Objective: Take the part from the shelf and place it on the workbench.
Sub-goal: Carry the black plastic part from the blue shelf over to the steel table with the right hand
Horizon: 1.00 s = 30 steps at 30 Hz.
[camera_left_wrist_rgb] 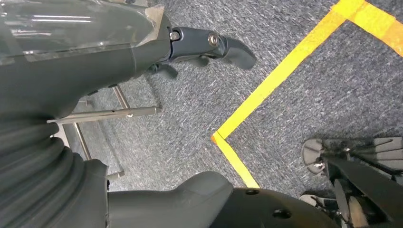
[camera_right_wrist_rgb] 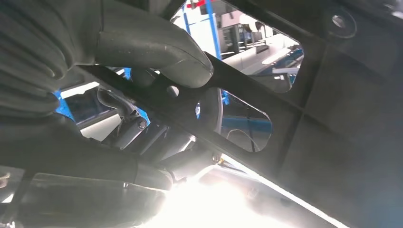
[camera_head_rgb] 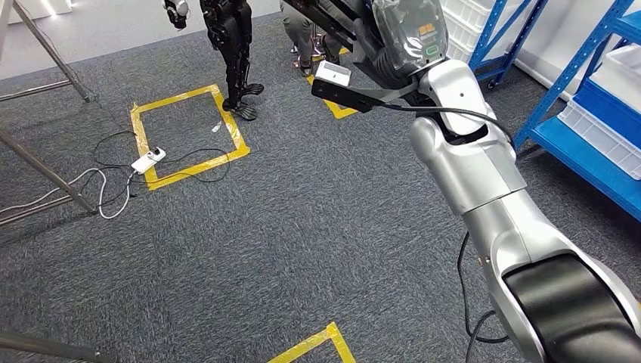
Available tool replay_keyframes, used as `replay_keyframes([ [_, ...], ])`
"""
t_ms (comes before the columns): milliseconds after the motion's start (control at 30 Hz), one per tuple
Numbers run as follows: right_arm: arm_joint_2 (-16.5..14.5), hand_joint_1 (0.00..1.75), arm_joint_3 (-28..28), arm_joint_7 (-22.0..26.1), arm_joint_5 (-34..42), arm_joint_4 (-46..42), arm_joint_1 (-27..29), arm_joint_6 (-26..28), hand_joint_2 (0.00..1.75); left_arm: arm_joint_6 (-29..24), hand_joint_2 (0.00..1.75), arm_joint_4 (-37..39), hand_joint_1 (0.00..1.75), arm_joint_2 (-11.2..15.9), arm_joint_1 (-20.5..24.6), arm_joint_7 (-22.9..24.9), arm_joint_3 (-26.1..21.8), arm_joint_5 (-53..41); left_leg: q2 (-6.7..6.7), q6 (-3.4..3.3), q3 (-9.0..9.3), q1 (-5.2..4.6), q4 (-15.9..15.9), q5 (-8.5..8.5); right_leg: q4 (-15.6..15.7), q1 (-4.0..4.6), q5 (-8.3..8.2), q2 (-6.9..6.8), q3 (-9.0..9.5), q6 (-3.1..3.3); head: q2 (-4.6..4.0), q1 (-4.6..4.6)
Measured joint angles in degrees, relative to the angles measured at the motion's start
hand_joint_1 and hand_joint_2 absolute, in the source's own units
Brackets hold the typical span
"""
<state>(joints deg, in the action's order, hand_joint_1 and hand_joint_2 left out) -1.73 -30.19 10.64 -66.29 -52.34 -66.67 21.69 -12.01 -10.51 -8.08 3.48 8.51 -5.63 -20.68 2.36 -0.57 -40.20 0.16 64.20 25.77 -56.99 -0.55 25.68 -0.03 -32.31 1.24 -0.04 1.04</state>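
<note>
My right hand [camera_head_rgb: 408, 38], wrapped in clear plastic, is raised far ahead at the end of the silver arm. It grips a black flat part [camera_head_rgb: 336, 19] that sticks out to the left of the hand. In the right wrist view this part [camera_right_wrist_rgb: 332, 118] is a dark plate with rounded cut-outs, and the thick thumb [camera_right_wrist_rgb: 157, 47] lies across one of its bars. My left hand [camera_left_wrist_rgb: 142, 52] hangs over the grey carpet with its dark fingers [camera_left_wrist_rgb: 209, 45] stretched away from the thumb and nothing between them.
A blue shelf [camera_head_rgb: 589, 121] with white bins stands at the right. Yellow tape squares [camera_head_rgb: 189, 136] mark the carpet, with a power strip [camera_head_rgb: 149, 159] and cables. Another black robot's legs [camera_head_rgb: 236, 53] and a crouching person [camera_head_rgb: 302, 34] are ahead. Metal frame legs [camera_head_rgb: 45, 53] stand at the left.
</note>
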Motion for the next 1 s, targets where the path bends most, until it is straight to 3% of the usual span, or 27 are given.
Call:
replay_keyframes([
  [67,-0.2,1.71,-0.1,0.18,0.1,0.44,-0.01,0.21,1.75,0.02,1.75,0.0,0.0,0.04,0.02,0.03,0.13,-0.29,-1.12,0.57,-3.53,0.29,7.35,3.37,0.0,0.13,0.04,-0.97,-0.01,0.36,0.0,0.09],
  [100,-0.28,1.71,-0.19,0.26,0.16,0.73,0.04,0.34,1.75,-0.05,1.75,0.0,0.0,0.08,0.02,0.02,0.15,-0.34,-1.27,0.86,-4.8,0.52,9.89,4.07,-0.01,0.15,0.05,-1.48,-0.03,0.36,0.0,0.09],
  [133,-0.39,1.71,-0.29,0.31,0.22,1.03,0.09,0.47,1.75,-0.14,1.75,0.0,0.0,0.13,0.02,0.02,0.16,-0.38,-1.42,1.13,-5.08,0.76,10.42,3.75,-0.04,0.14,0.08,-1.98,-0.04,0.34,0.0,0.13],
  [167,-0.5,1.71,-0.38,0.35,0.27,1.31,0.13,0.59,1.75,-0.24,1.75,0.0,0.0,0.21,0.0,0.02,0.16,-0.42,-1.75,1.4,-4.22,1.03,8.82,2.53,-0.09,0.09,0.15,-2.46,-0.03,0.25,0.0,0.14],
  [233,-0.64,1.71,-0.48,0.35,0.37,1.63,0.09,0.84,1.75,-0.41,1.75,0.0,0.0,0.35,-0.03,0.02,0.17,-0.49,-3.41,1.86,-0.43,1.4,1.75,-0.52,-0.44,0.09,0.48,-3.18,-0.06,-0.23,0.0,0.23],
  [267,-0.66,1.71,-0.47,0.35,0.41,1.77,0.02,1.01,1.75,-0.45,1.75,0.0,0.0,0.41,-0.04,0.01,0.17,-0.53,-4.09,1.74,1.23,1.42,-1.37,-1.52,-0.82,0.32,0.79,-3.53,-0.19,-0.63,0.0,0.22],
  [333,-0.81,1.71,-0.49,0.36,0.51,2.06,-0.09,1.37,1.75,-0.54,1.75,0.0,0.0,0.43,-0.02,-0.04,0.17,-0.56,-4.56,1.01,2.58,1.12,-4.16,-2.01,-1.39,0.89,1.24,-4.17,-0.43,-1.32,0.0,0.09],
  [400,-1.05,1.71,-0.57,0.38,0.55,2.39,-0.12,1.66,1.75,-0.73,1.75,0.0,0.0,0.36,-0.02,-0.08,0.16,-0.54,-3.47,-0.05,2.49,0.82,-4.36,-2.28,-1.63,1.12,1.55,-4.69,-0.6,-1.86,0.0,-0.09],
  [433,-1.19,1.71,-0.61,0.39,0.5,2.56,-0.12,1.77,1.75,-0.86,1.75,0.0,0.0,0.28,-0.04,-0.09,0.16,-0.49,-3.06,-0.49,2.53,0.76,-4.55,-2.45,-2.2,1.01,1.99,-4.27,-0.9,-2.1,0.0,-0.11],
  [500,-1.33,1.71,-0.64,0.22,0.18,2.87,-0.11,2.13,1.75,-1.07,1.75,0.0,0.0,0.05,-0.06,-0.06,0.15,-0.38,-2.29,-1.3,2.61,0.82,-4.89,-2.75,-6.6,0.58,4.25,-2.27,-3.13,-2.27,0.0,-0.16],
  [567,-1.38,1.71,-0.72,-0.23,-0.41,3.18,0.0,2.34,1.75,-0.97,1.75,0.0,0.0,-0.18,-0.03,-0.02,0.14,-0.37,-1.4,-1.68,2.5,0.77,-4.91,-2.85,-14.33,0.38,7.22,-0.67,-6.89,-2.19,0.0,-0.22],
  [600,-1.36,1.71,-0.76,-0.55,-0.69,3.33,0.12,2.3,1.75,-0.71,1.75,0.0,0.0,-0.27,-0.02,0.02,0.13,-0.37,-0.85,-1.74,2.46,0.73,-4.91,-2.87,-17.19,0.36,7.98,-0.43,-8.34,-2.33,0.0,-0.24],
  [633,-1.29,1.71,-0.78,-0.84,-0.93,3.44,0.23,2.19,1.75,-0.17,1.75,0.0,0.0,-0.36,-0.02,0.03,0.11,-0.2,-0.25,-1.78,2.44,0.7,-4.9,-2.91,-18.07,0.36,7.9,-0.31,-8.86,-2.59,0.0,-0.24],
  [667,-1.19,1.71,-0.76,-1.08,-1.1,3.5,0.29,2.01,1.75,0.68,1.75,0.0,0.0,-0.4,-0.03,-0.1,0.07,0.14,0.38,-1.77,2.44,0.67,-4.89,-2.96,-16.59,0.34,6.93,-0.19,-8.2,-2.94,0.0,-0.26],
  [733,-0.81,1.71,-0.56,-1.28,-1.33,3.47,0.19,1.31,1.75,2.83,1.75,-0.01,0.0,-0.34,-0.08,-0.7,-0.09,0.86,1.56,-1.61,2.46,0.67,-4.89,-3.1,-8.78,0.07,3.73,0.76,-4.5,-3.53,0.0,-0.27],
  [767,-0.6,1.71,-0.44,-1.29,-1.48,3.4,0.1,0.93,1.75,3.44,1.75,-0.02,0.0,-0.22,-0.1,-0.96,-0.18,1.04,2.09,-1.4,2.42,0.61,-4.89,-3.2,-5.15,0.05,2.4,1.39,-2.7,-3.53,0.0,-0.25],
  [833,-0.1,1.71,-0.23,-1.29,-1.98,3.06,0.05,0.18,1.75,3.16,1.75,-0.02,0.0,0.27,-0.16,-1.11,-0.42,1.48,2.75,-0.82,2.25,0.59,-4.99,-3.47,-1.95,0.29,1.26,2.14,-1.23,-2.93,0.0,-0.21],
  [900,0.43,1.71,-0.14,-1.33,-2.44,2.32,0.13,-0.44,1.75,2.34,1.75,-0.01,0.0,1.31,-0.43,-1.53,-1.18,2.69,3.12,-0.13,2.06,0.81,-5.32,-3.8,-1.75,0.47,0.8,1.5,-1.18,-1.97,0.0,-0.2],
  [967,1.11,1.71,0.13,-1.44,-2.61,1.29,0.23,-0.98,1.75,1.67,1.75,-0.01,0.0,2.66,-0.73,-2.13,-2.4,4.26,1.89,0.26,1.32,1.02,-4.09,-2.83,-1.14,0.15,0.24,0.74,-0.96,-0.9,0.0,-0.13],
  [1000,1.53,1.71,0.33,-1.5,-2.64,0.77,0.34,-1.16,1.75,1.26,1.75,-0.01,0.0,3.25,-0.79,-2.31,-3.06,4.97,0.72,0.38,0.33,1.07,-1.87,-1.39,-0.85,-0.05,0.01,0.34,-0.85,-0.38,0.0,-0.01],
])
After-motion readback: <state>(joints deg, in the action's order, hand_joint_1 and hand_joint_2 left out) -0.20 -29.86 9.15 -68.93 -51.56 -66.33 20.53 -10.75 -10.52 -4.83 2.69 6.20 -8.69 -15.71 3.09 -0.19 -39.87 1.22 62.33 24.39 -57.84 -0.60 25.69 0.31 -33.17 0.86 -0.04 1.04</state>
